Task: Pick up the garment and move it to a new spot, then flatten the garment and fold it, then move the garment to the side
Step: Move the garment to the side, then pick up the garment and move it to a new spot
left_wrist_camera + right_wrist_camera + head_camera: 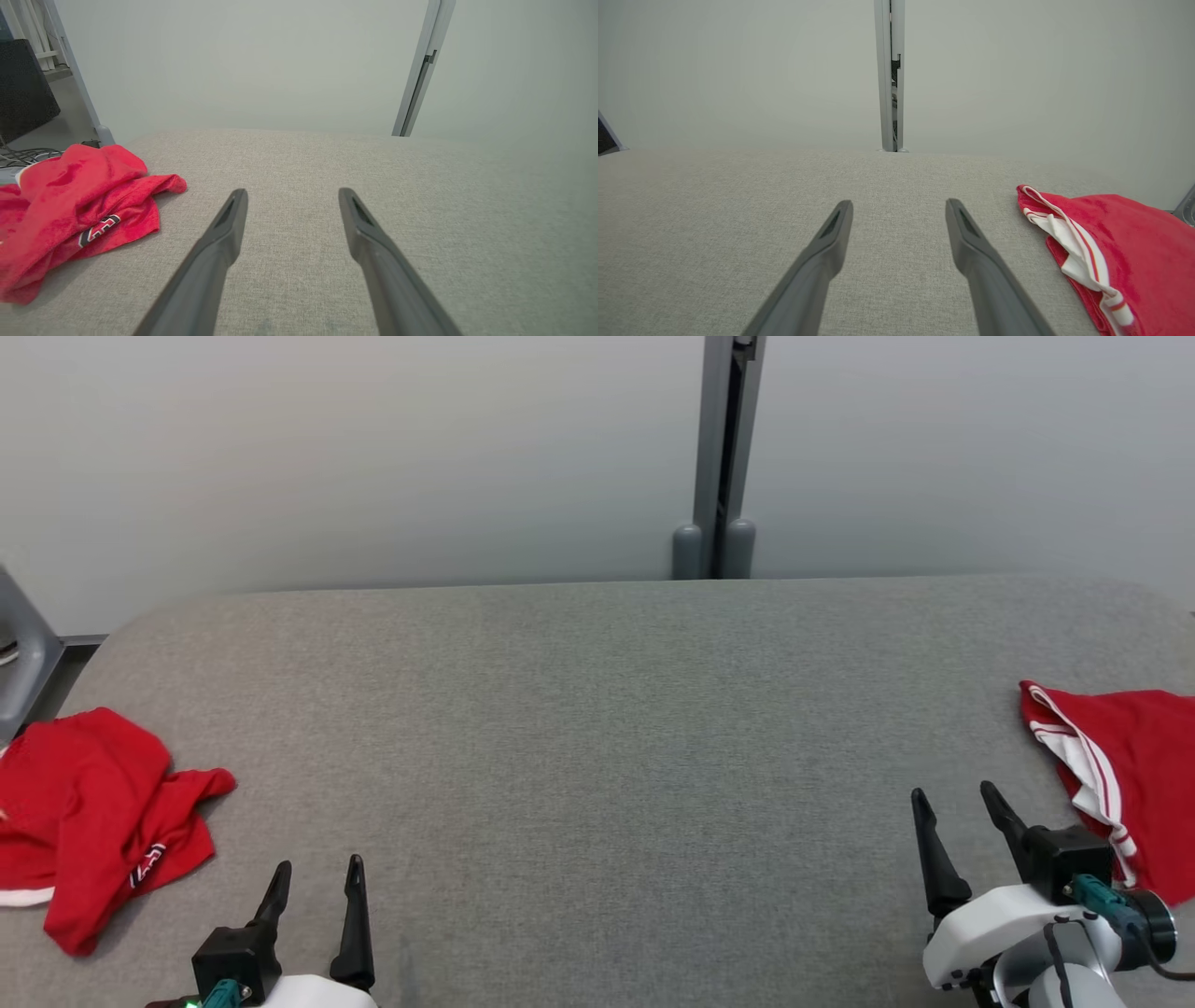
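On the left edge of the grey bench (597, 709), a crumpled red garment (93, 803) lies in a heap. It is just beside the left gripper (318, 864) and out to that gripper's left, with a loose flap pointing toward the bench's middle. The left gripper is the nearer one, its jaws spread and empty. The right gripper (953, 791), also spread and empty, sits beside a striped red garment (1130, 756) lying neater at the right edge. The heap looks like the piece to pick up, so the left arm would need to swing left.
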Available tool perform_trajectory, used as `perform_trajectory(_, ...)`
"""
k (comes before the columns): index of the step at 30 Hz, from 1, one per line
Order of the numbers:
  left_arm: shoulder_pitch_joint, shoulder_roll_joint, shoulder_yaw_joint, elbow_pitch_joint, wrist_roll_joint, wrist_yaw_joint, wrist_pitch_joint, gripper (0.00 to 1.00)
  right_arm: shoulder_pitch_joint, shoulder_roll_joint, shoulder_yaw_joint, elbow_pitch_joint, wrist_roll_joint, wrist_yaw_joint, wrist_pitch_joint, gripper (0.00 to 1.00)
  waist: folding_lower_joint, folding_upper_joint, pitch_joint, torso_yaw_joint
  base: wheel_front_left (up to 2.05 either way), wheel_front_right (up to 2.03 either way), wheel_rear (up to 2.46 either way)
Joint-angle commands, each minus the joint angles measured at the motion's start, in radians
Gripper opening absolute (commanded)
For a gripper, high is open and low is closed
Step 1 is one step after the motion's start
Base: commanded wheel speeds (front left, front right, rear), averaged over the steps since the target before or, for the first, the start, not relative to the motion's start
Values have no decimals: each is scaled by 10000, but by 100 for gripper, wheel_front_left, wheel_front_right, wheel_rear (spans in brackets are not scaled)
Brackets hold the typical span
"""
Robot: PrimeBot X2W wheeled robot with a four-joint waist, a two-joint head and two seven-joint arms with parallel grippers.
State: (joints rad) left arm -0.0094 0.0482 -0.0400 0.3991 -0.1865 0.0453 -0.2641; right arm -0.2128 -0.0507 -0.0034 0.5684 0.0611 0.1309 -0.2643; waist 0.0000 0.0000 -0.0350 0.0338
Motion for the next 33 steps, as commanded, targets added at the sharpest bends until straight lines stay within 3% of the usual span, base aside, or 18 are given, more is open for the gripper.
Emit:
perform_trajectory(1, -117, 47, 15, 9, -24, 51, 0, 100, 114, -23, 37, -33, 28, -5, 4, 100, 0, 0, 38, 122, 0, 0, 0)
perform_trajectory(10, -109, 47, 242, 156, 129, 59, 0, 100, 199, -28, 612, -187, 508, -4, 4, 100, 0, 0, 225, 1550, 0, 0, 0)
perform_trajectory(22, 98, 44, 1410, 34, 383, 23, 0, 100, 66, -29, 1384, -263, 875, -4, 4, 100, 0, 0, 471, 3624, 0, 0, 0)
perform_trajectory(28, 123, 43, 1746, 44, 330, -73, 0, 100, -29, -36, 1614, -177, 891, -4, 2, 100, 0, 0, 594, 4124, 0, 0, 0)
perform_trajectory(33, 171, 43, 1917, 46, 180, -170, 0, 100, -124, -38, 1792, -170, 838, -4, 2, 100, 0, 0, 697, 4062, 0, 0, 0)
